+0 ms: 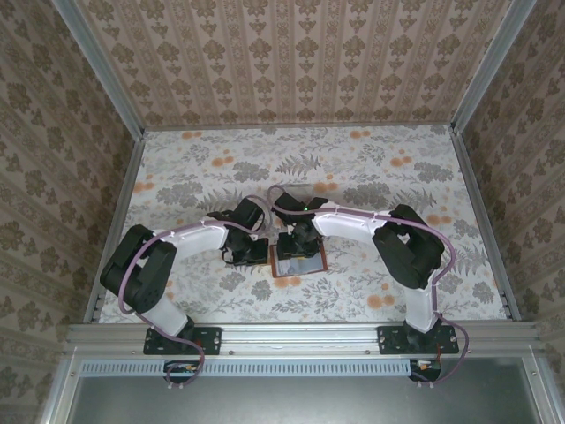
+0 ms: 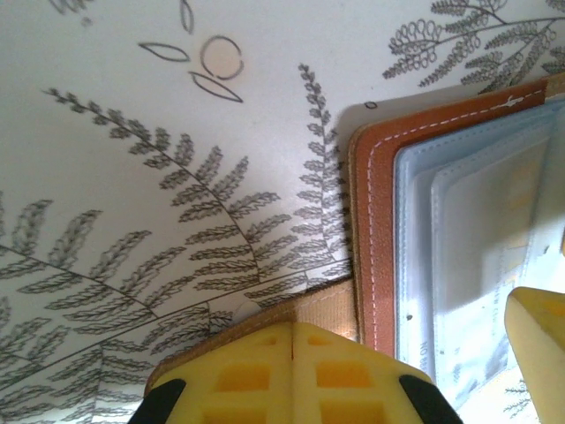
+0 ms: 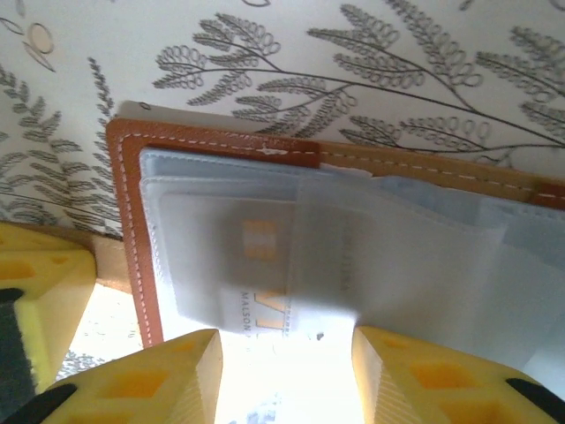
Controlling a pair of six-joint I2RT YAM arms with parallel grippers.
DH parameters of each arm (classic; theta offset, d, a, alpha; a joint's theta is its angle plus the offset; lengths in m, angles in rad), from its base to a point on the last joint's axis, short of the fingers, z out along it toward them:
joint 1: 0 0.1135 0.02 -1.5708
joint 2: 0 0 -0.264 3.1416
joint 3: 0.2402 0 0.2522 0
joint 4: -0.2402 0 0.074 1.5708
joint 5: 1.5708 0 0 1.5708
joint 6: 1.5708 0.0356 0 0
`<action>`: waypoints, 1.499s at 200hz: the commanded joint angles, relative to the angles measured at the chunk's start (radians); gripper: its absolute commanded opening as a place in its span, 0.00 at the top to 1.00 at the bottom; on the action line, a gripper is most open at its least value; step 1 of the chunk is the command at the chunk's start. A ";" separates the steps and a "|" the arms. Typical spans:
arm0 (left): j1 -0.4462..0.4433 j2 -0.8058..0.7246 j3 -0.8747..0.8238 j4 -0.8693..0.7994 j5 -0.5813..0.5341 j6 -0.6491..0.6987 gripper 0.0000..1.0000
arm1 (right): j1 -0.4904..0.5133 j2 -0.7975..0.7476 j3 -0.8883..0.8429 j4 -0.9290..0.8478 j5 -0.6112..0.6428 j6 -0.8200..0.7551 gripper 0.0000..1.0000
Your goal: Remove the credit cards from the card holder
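1. The card holder lies open and flat on the fern-print table, between the two arms at the middle of the top view. Its brown stitched border faces up around grey-blue clear sleeves.
2. The left gripper has its yellow pads pressed together at the holder's left edge, over a tan strip that runs out from under the border. I cannot tell whether that strip is actually caught between the pads or only lies beneath them, so I treat the hold as unproven.
3. The right gripper is spread, one finger on each side of the nearest sleeve. Between them a pale card with printed lettering shows through the plastic. Of the credit cards, this is the one I can make out.
4. The step in hand, as I judge it, is getting a finger onto that card's free edge. I cannot see where the sleeve opens, so I would find the mouth before closing.
5. To do it well, I close on the card alone, not card plus sleeve, or the whole holder will lift.
6. I pull along the sleeve's length, low and slow, while the left side anchors the holder.
7. If the border creeps in the left wrist view, I stop and re-grip.
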 commanded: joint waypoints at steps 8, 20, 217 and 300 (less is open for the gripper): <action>-0.010 0.037 -0.021 -0.036 0.008 0.003 0.95 | 0.039 0.018 0.046 -0.135 0.139 -0.029 0.50; -0.010 0.040 -0.019 -0.036 0.009 0.003 0.95 | 0.043 0.014 0.050 -0.150 0.157 -0.029 0.50; -0.009 0.070 0.028 -0.068 0.012 0.028 0.95 | 0.049 -0.105 0.040 -0.200 0.177 -0.019 0.92; -0.010 0.080 0.027 -0.072 0.011 0.028 0.95 | 0.039 -0.150 -0.020 -0.162 0.159 -0.025 1.00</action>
